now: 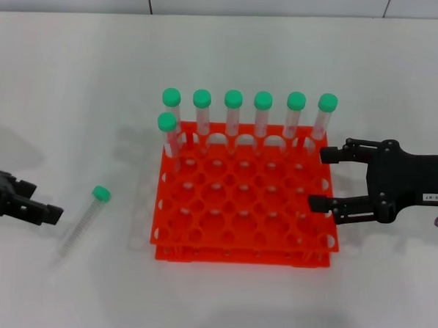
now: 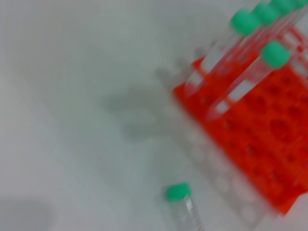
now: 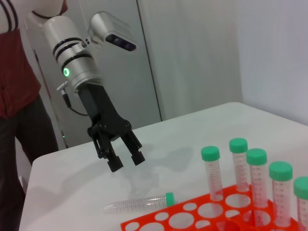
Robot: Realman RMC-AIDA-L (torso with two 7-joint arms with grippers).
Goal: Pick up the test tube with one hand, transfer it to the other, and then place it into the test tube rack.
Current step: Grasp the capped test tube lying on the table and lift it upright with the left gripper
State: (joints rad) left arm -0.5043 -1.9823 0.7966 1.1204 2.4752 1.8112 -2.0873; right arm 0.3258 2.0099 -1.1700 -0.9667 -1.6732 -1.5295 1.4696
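Observation:
A test tube (image 1: 83, 225) with a green cap lies on the white table, left of the orange-red rack (image 1: 244, 251). My left gripper (image 1: 41, 201), unlabelled, is open and empty at the table's left edge, a short way left of the lying tube. The right wrist view shows this gripper (image 3: 127, 162) hovering above the table behind the tube (image 3: 139, 202). My right gripper (image 1: 321, 178), with a white label, is open and empty at the rack's right edge. The left wrist view shows the tube's cap (image 2: 178, 192) and the rack (image 2: 269, 144).
Several green-capped tubes (image 1: 233, 113) stand in the rack's back row and one more (image 1: 167, 132) stands in the left column just in front. They also show in the right wrist view (image 3: 255, 178). A person (image 3: 17, 96) stands beyond the table behind my left arm.

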